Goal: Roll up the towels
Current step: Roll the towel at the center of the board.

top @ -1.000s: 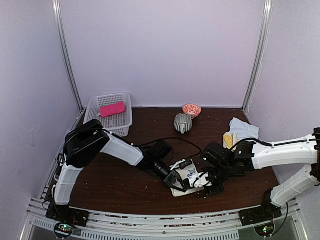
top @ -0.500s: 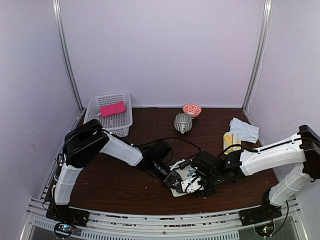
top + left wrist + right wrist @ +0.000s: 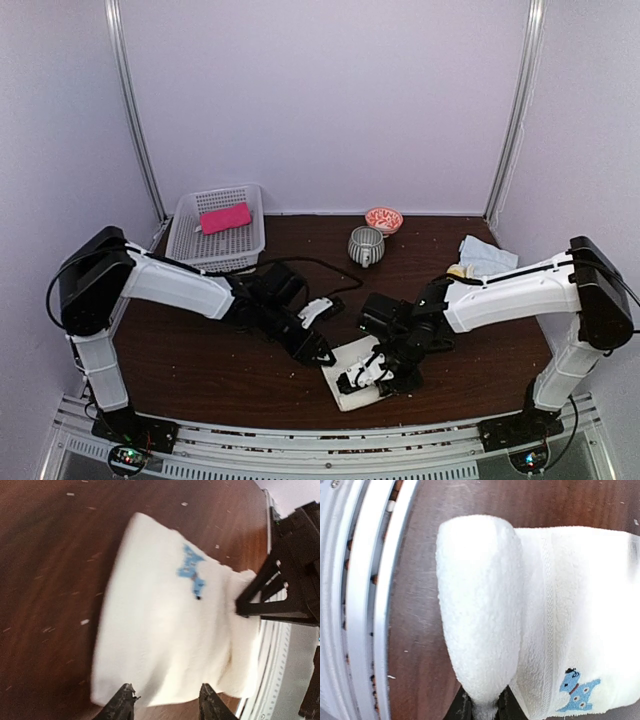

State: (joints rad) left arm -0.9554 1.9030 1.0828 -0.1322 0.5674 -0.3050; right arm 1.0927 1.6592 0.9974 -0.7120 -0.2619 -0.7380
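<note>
A cream-white towel (image 3: pixel 350 388) with a small blue mark (image 3: pixel 191 573) lies near the table's front edge. One end of it is folded into a thick roll (image 3: pixel 479 600). My right gripper (image 3: pixel 484 711) is shut on that rolled end, the cloth pinched between its fingers; the top view shows this gripper (image 3: pixel 376 374) over the towel. My left gripper (image 3: pixel 165 706) stands open just off the towel's near edge, nothing between its fingers, left of the towel in the top view (image 3: pixel 318 352). A bright pink towel (image 3: pixel 225 217) lies in the basket. Yellow (image 3: pixel 456 276) and pale blue-grey (image 3: pixel 489 258) towels lie at the right.
A white mesh basket (image 3: pixel 240 250) stands at the back left. A grey striped cup (image 3: pixel 366 245) and a small patterned bowl (image 3: pixel 384 219) are at the back middle. The metal rail (image 3: pixel 365 600) of the front edge runs close to the rolled end.
My left gripper let go of the white towel, opened and drew back to the left. My right gripper moved left along the towel and closed on its rolled end.
</note>
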